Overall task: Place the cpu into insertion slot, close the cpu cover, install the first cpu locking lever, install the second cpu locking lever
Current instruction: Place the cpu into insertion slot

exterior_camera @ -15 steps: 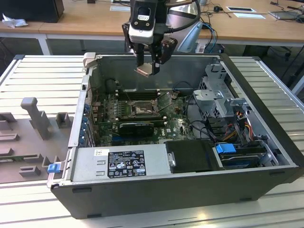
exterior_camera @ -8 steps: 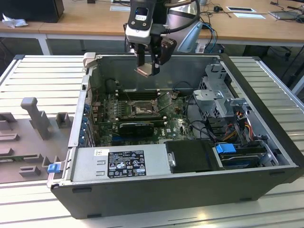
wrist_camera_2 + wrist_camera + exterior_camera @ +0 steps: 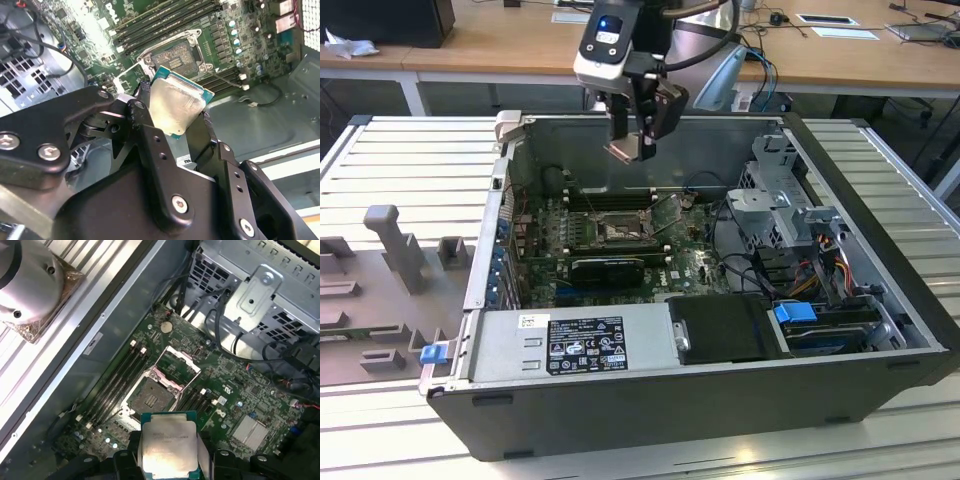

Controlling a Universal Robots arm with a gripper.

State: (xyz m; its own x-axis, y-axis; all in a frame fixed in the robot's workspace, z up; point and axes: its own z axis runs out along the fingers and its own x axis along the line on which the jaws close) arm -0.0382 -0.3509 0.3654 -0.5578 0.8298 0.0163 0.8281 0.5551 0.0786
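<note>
The cpu (image 3: 167, 442) is a flat square chip with a silver top and a green edge. My gripper (image 3: 167, 456) is shut on it, one black finger (image 3: 150, 145) on each side. In the exterior view the gripper (image 3: 632, 148) hangs with the cpu (image 3: 623, 151) over the back of the open computer case, well above the green motherboard (image 3: 685, 262). The insertion slot (image 3: 149, 399) lies bare on the board below, its dark centre showing. The cpu cover (image 3: 179, 364) is swung up and open beside it. In the second wrist view the cpu (image 3: 175, 107) sits just short of the insertion slot (image 3: 172, 55).
Long black memory slots (image 3: 117, 377) run beside the socket. A grey power supply box (image 3: 620, 340) fills the case's front, a metal drive cage (image 3: 780, 200) with cables (image 3: 820, 262) stands on the exterior view's right. The case rests on a ribbed grey table (image 3: 410, 165) with grey fixtures (image 3: 395, 240).
</note>
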